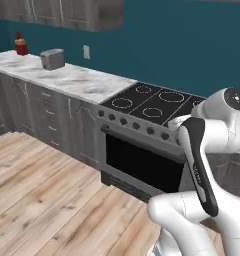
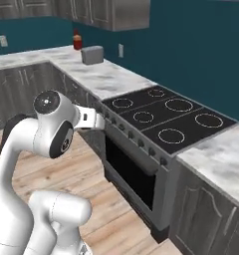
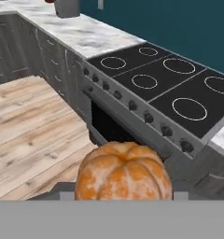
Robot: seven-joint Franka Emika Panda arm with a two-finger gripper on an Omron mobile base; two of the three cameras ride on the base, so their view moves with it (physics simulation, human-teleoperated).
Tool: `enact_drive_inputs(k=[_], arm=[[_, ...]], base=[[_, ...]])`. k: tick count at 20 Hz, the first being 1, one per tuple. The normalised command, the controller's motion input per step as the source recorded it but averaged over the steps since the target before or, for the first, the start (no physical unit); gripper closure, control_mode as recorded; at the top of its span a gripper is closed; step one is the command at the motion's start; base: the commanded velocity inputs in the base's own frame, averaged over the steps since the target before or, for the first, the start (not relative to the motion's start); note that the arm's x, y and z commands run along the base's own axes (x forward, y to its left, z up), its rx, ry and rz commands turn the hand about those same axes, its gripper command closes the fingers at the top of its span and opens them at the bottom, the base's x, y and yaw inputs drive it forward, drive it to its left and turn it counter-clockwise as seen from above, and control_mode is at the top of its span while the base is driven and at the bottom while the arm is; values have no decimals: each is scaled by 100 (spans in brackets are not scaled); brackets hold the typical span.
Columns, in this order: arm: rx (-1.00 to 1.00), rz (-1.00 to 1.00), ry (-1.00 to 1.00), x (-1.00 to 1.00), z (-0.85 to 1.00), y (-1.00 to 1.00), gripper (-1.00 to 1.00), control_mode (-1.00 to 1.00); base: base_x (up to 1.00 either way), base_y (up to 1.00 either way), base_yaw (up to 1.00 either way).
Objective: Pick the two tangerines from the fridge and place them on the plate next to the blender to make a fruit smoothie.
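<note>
Orange tangerine (image 3: 123, 171) pinched in the hand (image 3: 123, 193) (ridged peel), black stove (image 3: 167, 88) beyond, marble counter (image 3: 83, 32)

one tangerine (image 3: 123, 171), one toaster (image 1: 52, 59), six burners (image 3: 189, 108)

Flat, even rendered light falling everywhere; no hard shadows showing, no glare; oven cavity (image 1: 142, 162) staying dark; edges looking slightly soft, low-resolution.

Open floor (image 1: 47, 190) left; stove (image 2: 156, 144) blocks ahead
</note>
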Motion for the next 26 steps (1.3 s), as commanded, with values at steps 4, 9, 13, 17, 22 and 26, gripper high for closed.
enact_drive_inputs(k=[4,9,13,17,22,26], arm=[[0,0,0,0,0,0,100,100],[0,0,0,0,0,0,100,100],[0,0,0,0,0,0,100,100],[0,0,0,0,0,0,100,100],[0,0,0,0,0,0,100,100],[0,0,0,0,0,0,100,100]], base=[[-2,0,100],[-2,2,100],[0,0,100],[0,0,100],[0,0,100],[0,0,100]])
